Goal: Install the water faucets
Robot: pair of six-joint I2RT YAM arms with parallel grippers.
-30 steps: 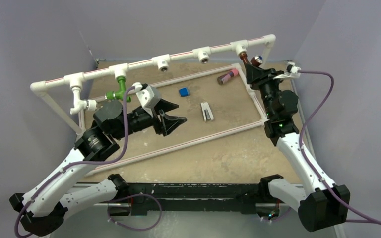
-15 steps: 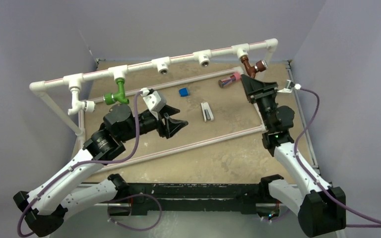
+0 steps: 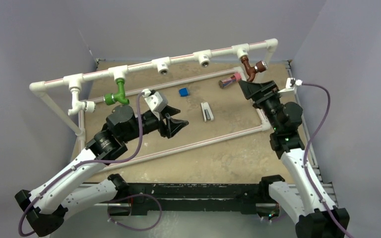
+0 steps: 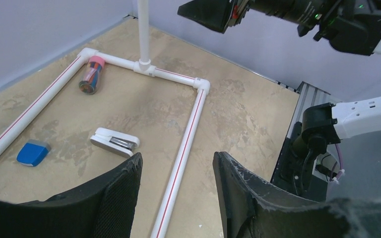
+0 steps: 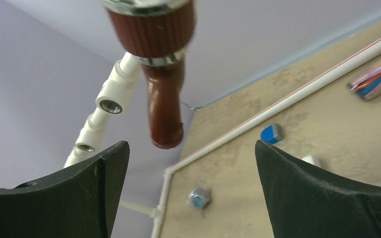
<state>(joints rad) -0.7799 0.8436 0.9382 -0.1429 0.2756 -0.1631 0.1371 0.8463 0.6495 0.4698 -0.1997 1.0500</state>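
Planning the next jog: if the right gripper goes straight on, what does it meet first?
Likely the reddish-brown faucet on the pipe frame, just ahead of the open right gripper; depth is unclear.

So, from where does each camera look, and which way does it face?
Top external: above and behind the bases, looking down and forward at the table and pipe frame; both arms show whole.
Left wrist: on the left arm, facing right across the table; its open jaws at the bottom, the right arm at the top.
Right wrist: on the right arm, looking left along the frame past the reddish-brown faucet; its open jaws in the bottom corners.
Shared: all three show the blue block and pink-capped cylinder.
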